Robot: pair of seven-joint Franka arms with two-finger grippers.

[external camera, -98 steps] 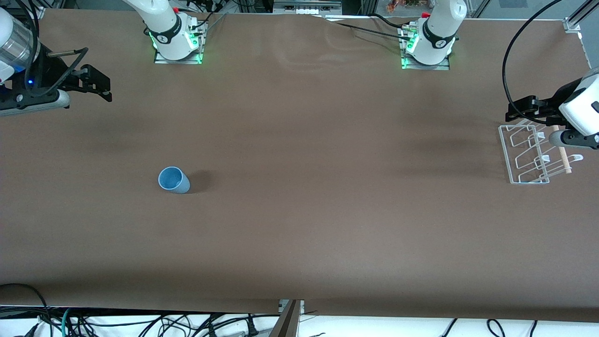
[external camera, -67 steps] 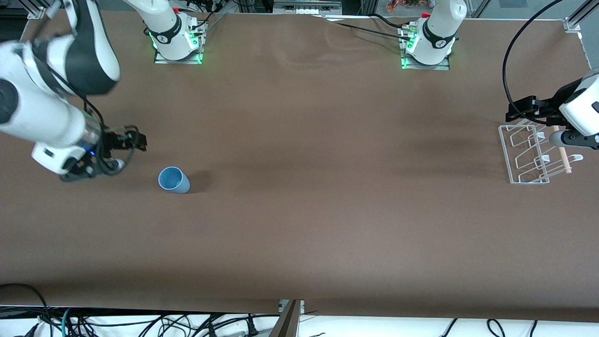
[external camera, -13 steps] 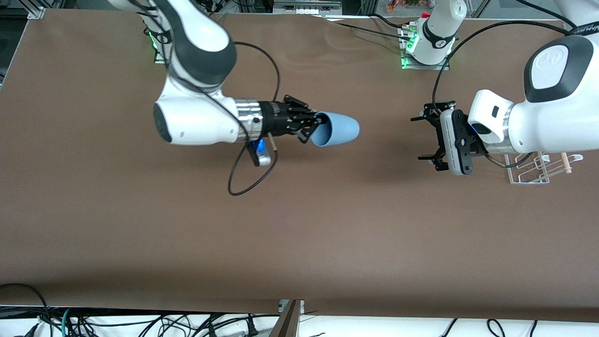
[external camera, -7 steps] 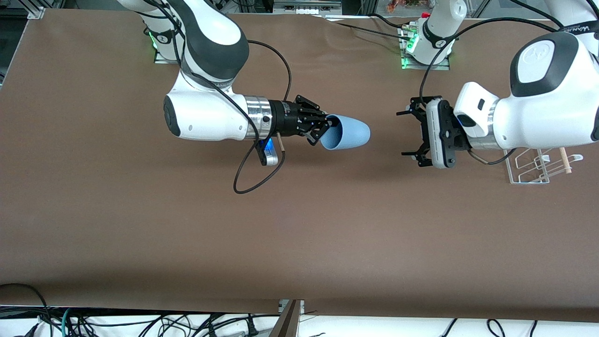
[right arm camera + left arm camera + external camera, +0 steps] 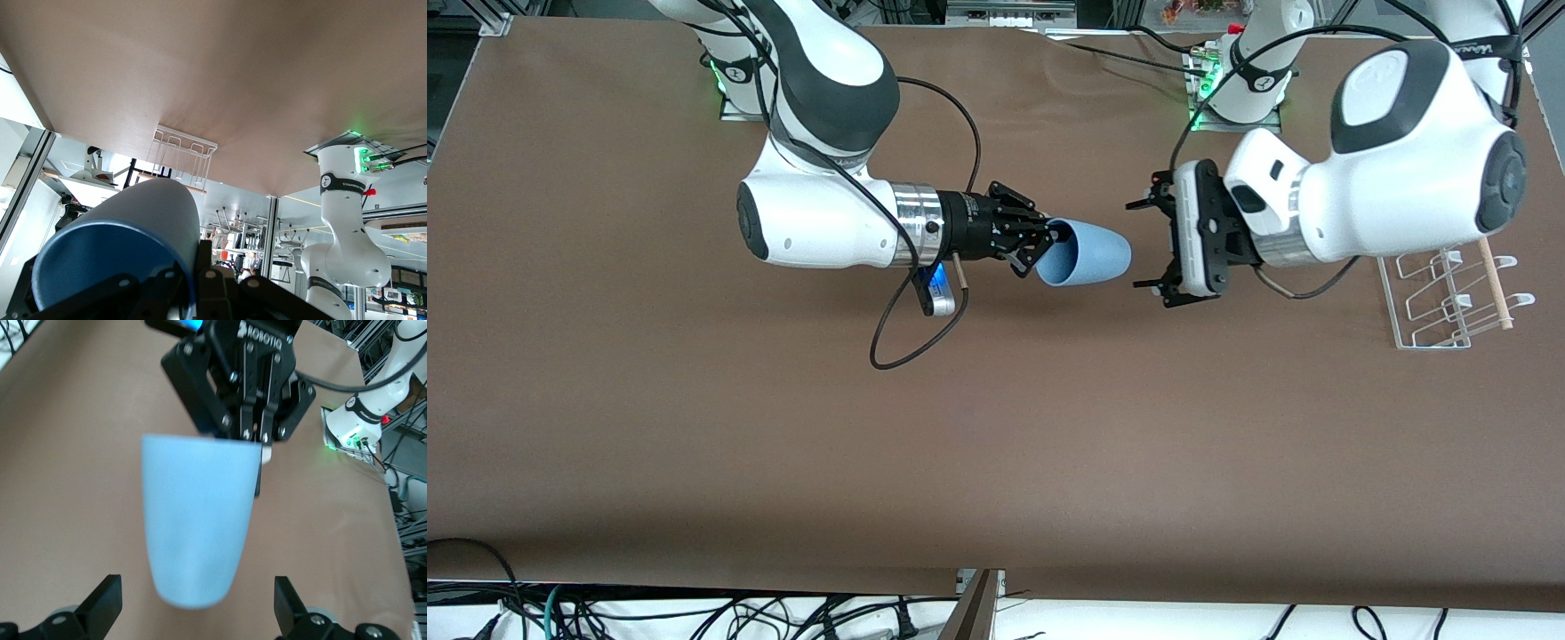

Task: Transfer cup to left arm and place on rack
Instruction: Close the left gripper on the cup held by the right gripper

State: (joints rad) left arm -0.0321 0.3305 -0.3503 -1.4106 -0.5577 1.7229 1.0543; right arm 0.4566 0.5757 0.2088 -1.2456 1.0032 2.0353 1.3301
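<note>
The light-blue cup point(image 5: 1089, 255) hangs on its side over the middle of the table. My right gripper point(image 5: 1047, 242) is shut on its rim, one finger inside the mouth. The cup's closed base points at my left gripper point(image 5: 1144, 247), which stands open, its fingertips level with that base. In the left wrist view the cup point(image 5: 197, 527) fills the middle, its base just between my open left gripper point(image 5: 197, 599), with the right gripper point(image 5: 257, 440) gripping the rim. The right wrist view shows the cup point(image 5: 127, 240) in my right gripper point(image 5: 197, 283). The white wire rack point(image 5: 1440, 298) sits at the left arm's end.
The brown table point(image 5: 996, 427) carries only the rack with its wooden dowel point(image 5: 1494, 284). A black cable point(image 5: 889, 338) loops down from the right wrist. Both arm bases point(image 5: 1240, 98) stand along the table's edge farthest from the front camera.
The left gripper has swung in toward the cup's base, still open. The right arm carried the cup a long way toward the left arm, then held still.
</note>
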